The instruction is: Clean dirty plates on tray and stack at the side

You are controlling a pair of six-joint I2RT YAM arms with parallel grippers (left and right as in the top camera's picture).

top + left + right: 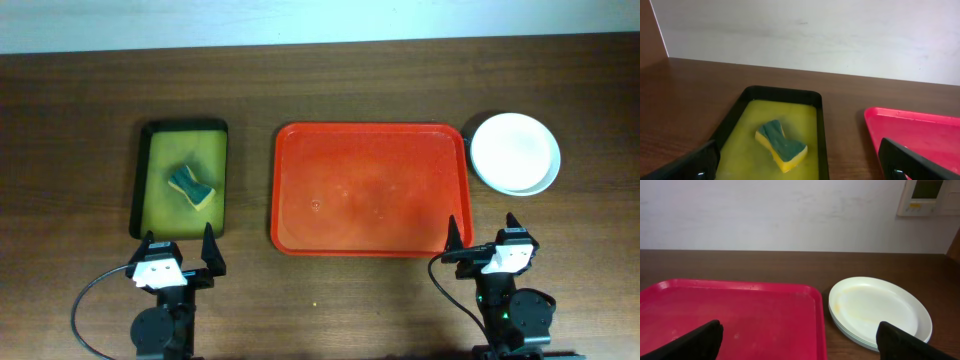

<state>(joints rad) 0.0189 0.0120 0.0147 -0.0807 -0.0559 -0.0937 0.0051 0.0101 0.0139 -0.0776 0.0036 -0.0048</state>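
Observation:
The plates (515, 152) sit in one stack on the table just right of the red-orange tray (370, 188), white plate on top. In the right wrist view the stack (877, 309) shows faint yellowish smears on the top plate, and the tray (735, 317) holds no plates. My left gripper (180, 255) is open and empty at the near edge, in front of the yellow-green tray. My right gripper (482, 238) is open and empty near the red tray's front right corner, below the plate stack.
A black-rimmed yellow-green tray (182, 180) at the left holds a yellow and green sponge (191, 186), also in the left wrist view (781, 145). A white wall runs along the table's far edge.

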